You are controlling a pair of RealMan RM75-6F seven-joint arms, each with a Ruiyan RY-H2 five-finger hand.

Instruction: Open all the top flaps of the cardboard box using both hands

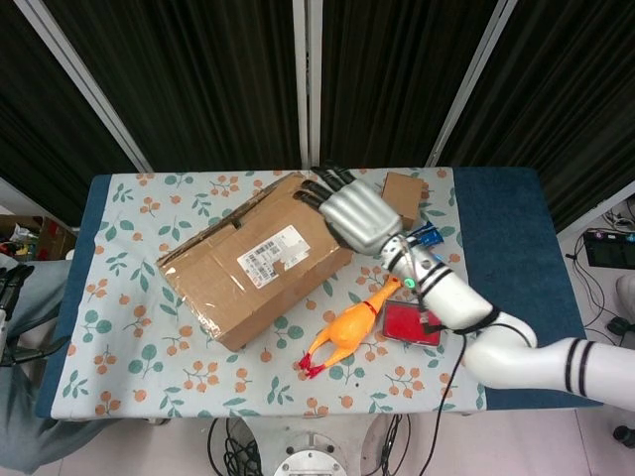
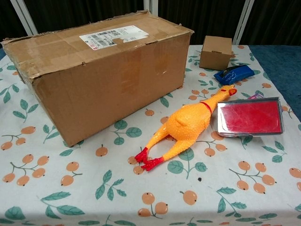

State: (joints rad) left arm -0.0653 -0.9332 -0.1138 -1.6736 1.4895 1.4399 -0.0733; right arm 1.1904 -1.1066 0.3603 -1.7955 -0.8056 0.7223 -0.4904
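The bench (image 1: 119, 327) carries a cloth printed with leaves and orange fruit, and a plain blue strip (image 1: 516, 288) runs down its right side. The cardboard box (image 1: 258, 260) is the largest thing on it, lying at an angle left of centre, with a white shipping label (image 1: 274, 254) on top; its top flaps lie flat and closed, with a seam running along the lid. In the head view the right arm (image 1: 496, 347) reaches in from the near right, crossing above the red tin, and the right robot hand (image 1: 355, 213) hangs over the far right corner of the box, back of the hand up, fingers (image 1: 327, 181) stretched out and slightly apart, holding nothing; whether it touches the cardboard cannot be told from this angle, and the chest view does not show it at all. The left robot hand (image 1: 8, 290) shows only as a few dark fingertips at the left edge, off the bench, so whether it is spread or curled cannot be told. A yellow rubber chicken (image 2: 186, 127) lies just right of the box's near end, red feet toward the near edge. A flat red tin (image 2: 249, 117) sits just beside the chicken's head. Farther back stand a small brown carton (image 2: 216, 52) and, near it, a blue packet (image 2: 233, 75).
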